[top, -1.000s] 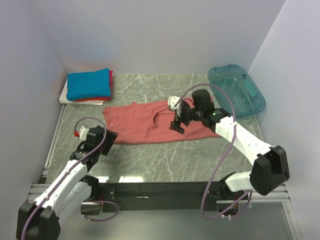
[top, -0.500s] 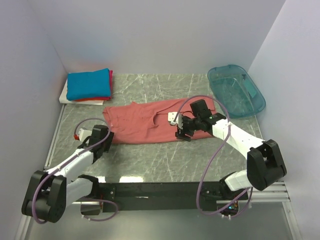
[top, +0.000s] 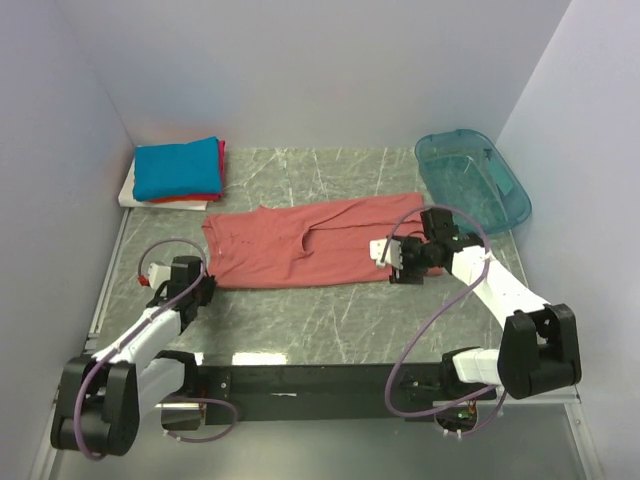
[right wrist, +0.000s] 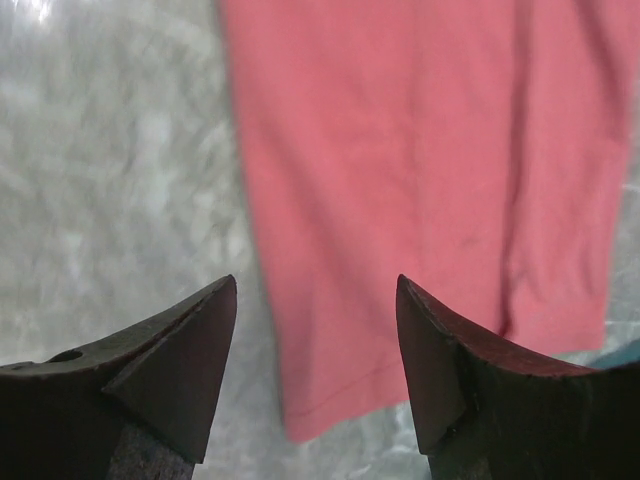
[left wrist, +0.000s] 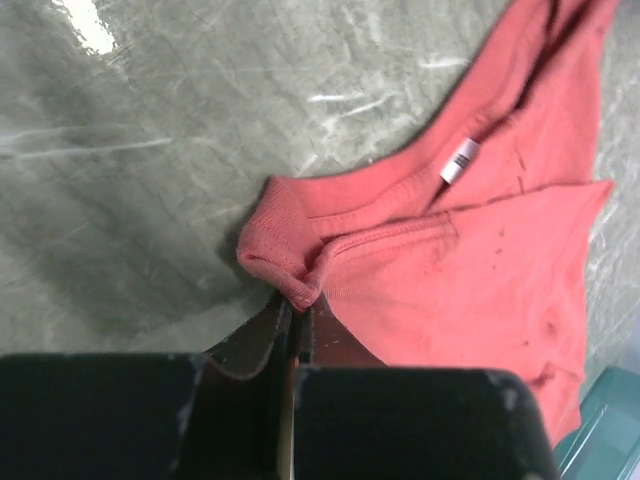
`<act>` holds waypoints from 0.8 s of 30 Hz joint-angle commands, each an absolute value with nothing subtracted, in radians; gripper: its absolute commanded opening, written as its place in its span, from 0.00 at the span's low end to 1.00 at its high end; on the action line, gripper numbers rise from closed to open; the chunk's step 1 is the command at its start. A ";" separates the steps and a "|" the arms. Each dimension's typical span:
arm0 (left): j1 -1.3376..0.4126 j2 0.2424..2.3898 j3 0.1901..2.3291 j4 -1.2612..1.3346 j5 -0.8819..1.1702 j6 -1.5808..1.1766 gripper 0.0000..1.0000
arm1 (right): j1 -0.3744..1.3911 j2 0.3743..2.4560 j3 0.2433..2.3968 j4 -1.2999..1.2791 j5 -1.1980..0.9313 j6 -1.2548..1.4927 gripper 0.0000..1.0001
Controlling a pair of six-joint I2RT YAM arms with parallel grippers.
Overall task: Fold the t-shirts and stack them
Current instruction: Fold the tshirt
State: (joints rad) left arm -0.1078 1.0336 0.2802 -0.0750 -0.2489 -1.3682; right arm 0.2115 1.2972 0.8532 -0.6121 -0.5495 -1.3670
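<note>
The salmon-pink t-shirt [top: 290,245] lies spread out across the middle of the table. My left gripper [top: 204,285] is at its near left corner. In the left wrist view the jaws [left wrist: 297,305] are shut on a bunched hem of the pink shirt [left wrist: 480,260]. My right gripper [top: 398,263] hovers open over the shirt's near right corner. In the right wrist view that corner of the pink cloth [right wrist: 400,150] lies between the spread fingertips [right wrist: 222,300], untouched. At the back left sits a folded stack: blue t-shirt [top: 178,167] on top, red [top: 190,199] and white [top: 128,190] beneath.
A translucent teal bin [top: 470,180] stands at the back right beside the right wall. Walls close in the left, back and right sides. A metal rail [top: 105,290] runs along the table's left edge, close to my left arm.
My left gripper has shut on the pink shirt's near left corner. My right gripper has swung right and nearer, from the shirt's middle to its near right corner, staying open.
</note>
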 commanded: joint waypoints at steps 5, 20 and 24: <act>-0.100 0.907 0.273 -0.156 -0.249 -1.292 0.01 | 0.212 1.311 0.700 -0.571 -0.394 -1.513 0.72; -0.100 0.936 0.271 -0.124 -0.204 -1.256 0.01 | 0.199 1.452 0.696 -0.370 -0.239 -1.440 0.64; -0.100 0.942 0.285 -0.127 -0.207 -1.250 0.01 | 0.190 1.509 0.715 -0.385 -0.227 -1.431 0.51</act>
